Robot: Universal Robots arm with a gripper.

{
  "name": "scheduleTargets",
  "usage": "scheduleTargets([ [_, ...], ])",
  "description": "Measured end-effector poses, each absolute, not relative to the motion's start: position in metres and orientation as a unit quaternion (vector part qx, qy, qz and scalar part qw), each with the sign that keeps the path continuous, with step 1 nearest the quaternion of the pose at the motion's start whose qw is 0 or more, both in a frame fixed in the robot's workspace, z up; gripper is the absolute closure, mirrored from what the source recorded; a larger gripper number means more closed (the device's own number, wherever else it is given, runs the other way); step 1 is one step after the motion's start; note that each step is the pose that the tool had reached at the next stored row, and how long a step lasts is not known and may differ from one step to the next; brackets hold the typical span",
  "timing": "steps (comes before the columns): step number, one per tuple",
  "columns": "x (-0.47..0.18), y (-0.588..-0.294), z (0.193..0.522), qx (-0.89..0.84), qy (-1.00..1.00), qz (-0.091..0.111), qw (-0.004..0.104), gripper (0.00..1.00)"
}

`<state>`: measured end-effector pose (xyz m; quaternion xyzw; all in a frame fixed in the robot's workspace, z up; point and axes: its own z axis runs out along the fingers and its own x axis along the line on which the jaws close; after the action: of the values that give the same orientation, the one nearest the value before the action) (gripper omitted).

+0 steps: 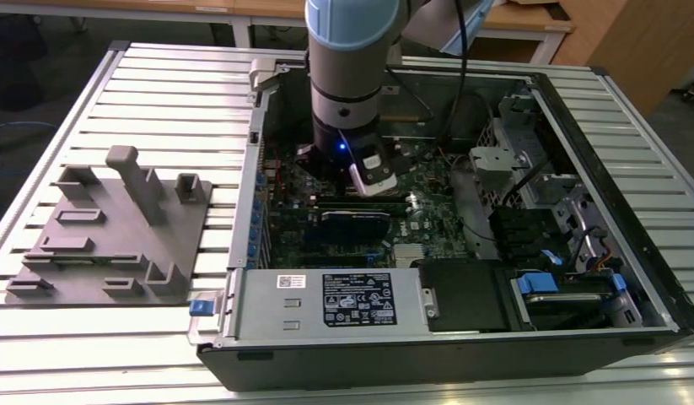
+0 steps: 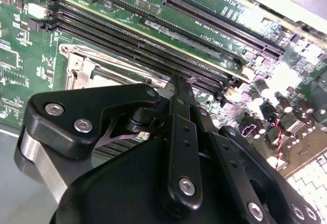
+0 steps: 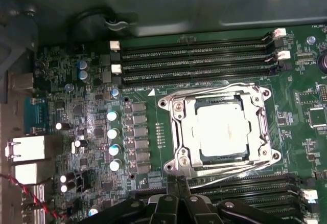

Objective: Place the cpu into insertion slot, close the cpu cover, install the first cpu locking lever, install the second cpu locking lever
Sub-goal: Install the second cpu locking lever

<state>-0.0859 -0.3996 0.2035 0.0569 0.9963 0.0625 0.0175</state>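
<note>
Hanging just beside the socket's edge, the black claw (image 3: pixel 177 191) has its fingers pressed together, holding nothing. In the first wrist view the cpu (image 3: pixel 225 130), a flat dull-silver square, lies face up in the insertion slot (image 3: pixel 171 132) with the cpu cover (image 3: pixel 220 98), a thin shiny frame, shut over it. In the exterior view the arm (image 1: pixel 349 76) reaches down into the open computer case (image 1: pixel 437 346) on the slatted counter (image 1: pixel 178 93).

A dull silver-grey metal face is shown by the cpu (image 3: pixel 225 129), framed by the bright, polished metal of the cpu cover (image 3: pixel 176 132). The end effector (image 3: pixel 176 191) is made of matt black plastic with shiny screws. The worktop (image 1: pixel 110 93) is formed of ribbed, pale brushed metal.
</note>
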Motion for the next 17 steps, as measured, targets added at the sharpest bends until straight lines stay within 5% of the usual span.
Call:
scheduleTargets([
  [17, -0.0874, -0.3995, 0.1972, 0.057, 0.995, 0.081, 0.016, 0.89],
])
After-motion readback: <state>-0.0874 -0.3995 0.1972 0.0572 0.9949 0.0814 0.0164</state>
